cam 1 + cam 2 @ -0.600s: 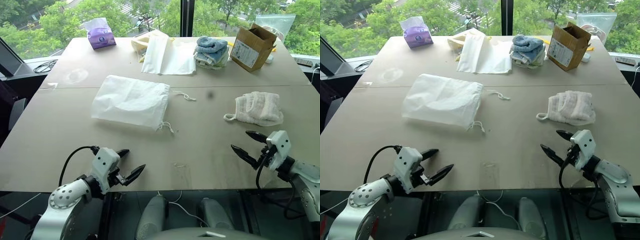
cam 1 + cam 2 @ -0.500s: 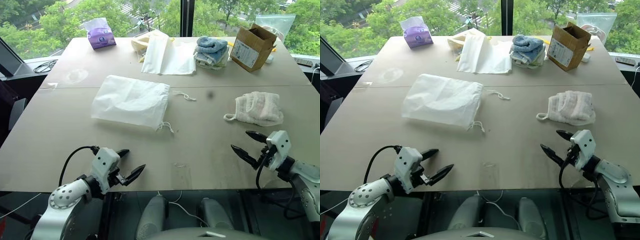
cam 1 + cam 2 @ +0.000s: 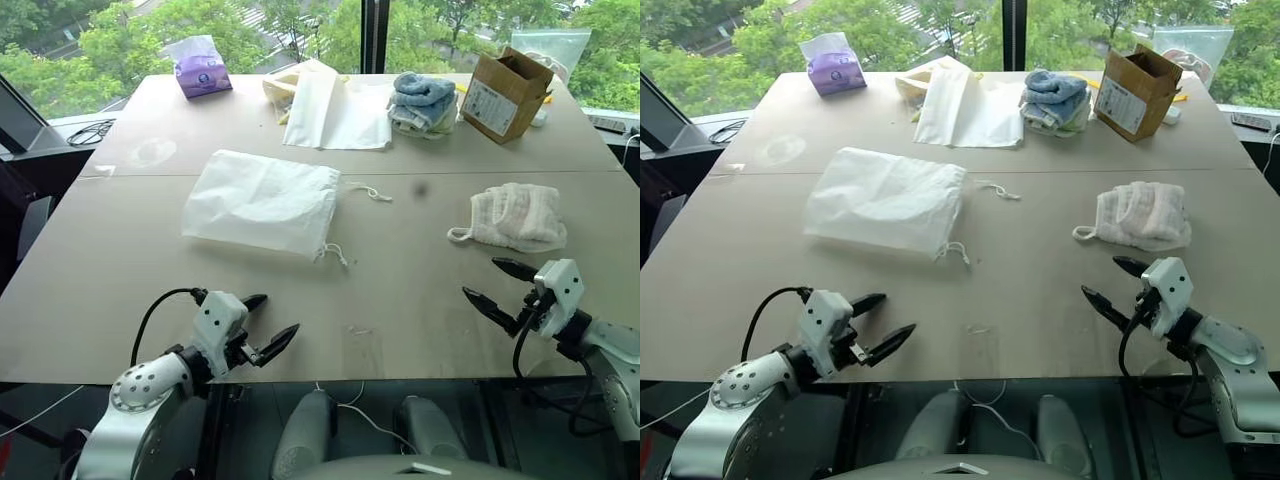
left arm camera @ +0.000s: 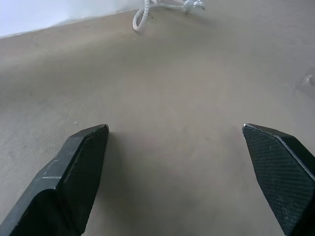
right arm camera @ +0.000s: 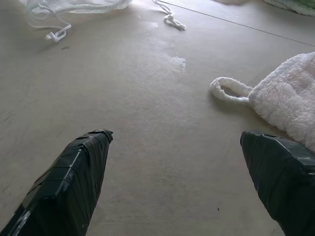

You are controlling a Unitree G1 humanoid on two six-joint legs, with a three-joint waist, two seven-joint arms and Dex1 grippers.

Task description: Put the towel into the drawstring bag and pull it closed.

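Both eye views look forward and steeply down from above the near edge of the table (image 3: 120,300), taking in its whole top out to the windows. Each wrist view sits low and close over the table, facing along its own fingers. The left wrist shares the drawstring bag (image 3: 262,202) cords (image 4: 162,7); the right wrist shares the towel (image 5: 290,98) loop.
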